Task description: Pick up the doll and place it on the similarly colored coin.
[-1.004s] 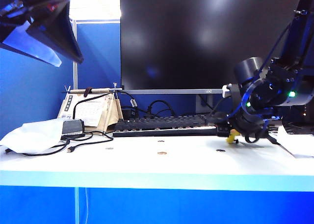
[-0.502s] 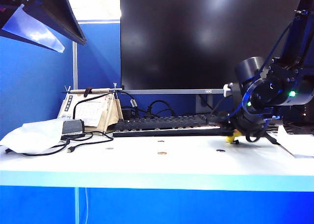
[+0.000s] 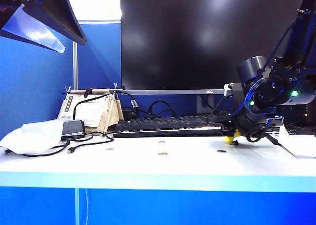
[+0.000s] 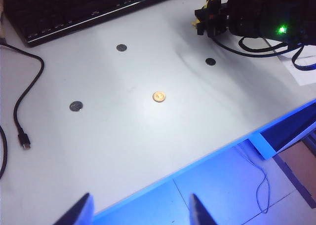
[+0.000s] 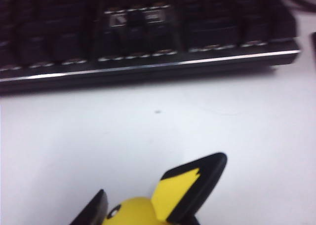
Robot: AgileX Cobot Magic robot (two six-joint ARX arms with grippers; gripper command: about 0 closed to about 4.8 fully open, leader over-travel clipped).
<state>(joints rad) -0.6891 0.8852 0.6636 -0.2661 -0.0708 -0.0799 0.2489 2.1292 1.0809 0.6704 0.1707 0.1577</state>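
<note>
The doll [image 5: 180, 188], yellow with black-tipped ears, sits between the fingers of my right gripper [image 5: 145, 216], which is shut on it. In the exterior view the doll [image 3: 230, 138] is low over the white table at the right, just in front of the keyboard, under the right gripper [image 3: 233, 132]. The left wrist view shows the golden coin [image 4: 158, 96] lying flat mid-table, well apart from the doll [image 4: 197, 23]; this coin [image 3: 163, 154] also shows in the exterior view. My left gripper [image 4: 140, 215] hangs open and empty high over the table's front edge.
Grey coins [image 4: 121, 47] [image 4: 75, 106] [image 4: 210, 61] lie around the golden one. A black keyboard [image 3: 163, 125] and monitor [image 3: 212, 37] stand behind. A black cable [image 4: 22, 101], desk calendar [image 3: 94, 111] and white cloth [image 3: 29, 136] are at the left, paper [image 3: 298, 146] at the right.
The right gripper's fingers have closed in on the doll, which has shifted slightly left. The left arm at the exterior view's top left shifted a little at first, then held.
</note>
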